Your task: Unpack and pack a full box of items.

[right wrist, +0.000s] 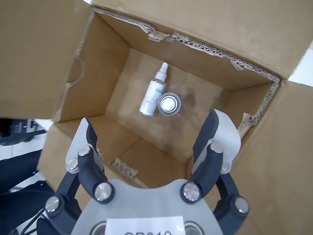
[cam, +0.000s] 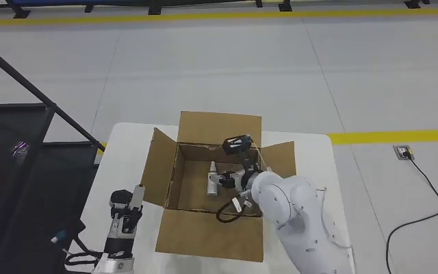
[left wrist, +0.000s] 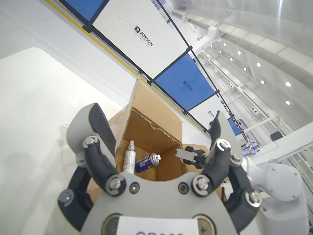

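The brown cardboard box (cam: 209,236) sits open on the white counter (cam: 126,157) with all four flaps splayed. Two things lie deep on its floor: a slim white spray bottle (right wrist: 154,91) on its side, and a blue aerosol can (right wrist: 169,103) right against it. The can looks to be standing on end, though I can't be sure from here.

The right claw (right wrist: 149,121) hangs over the opening with its fingers spread wide and nothing in them. The left claw (left wrist: 156,113) is also wide open and empty, off beside the box's left flap.

The worry, to my eye, is how close those two items are. A finger coming down between them has almost no gap, so closing on the bottle could knock the can over and send it rolling to a wall. Going for the can could shove the bottle askew.

The box is deep and its rim is ragged, so a spread finger might catch the torn edge or a flap and drag the whole box across the counter.
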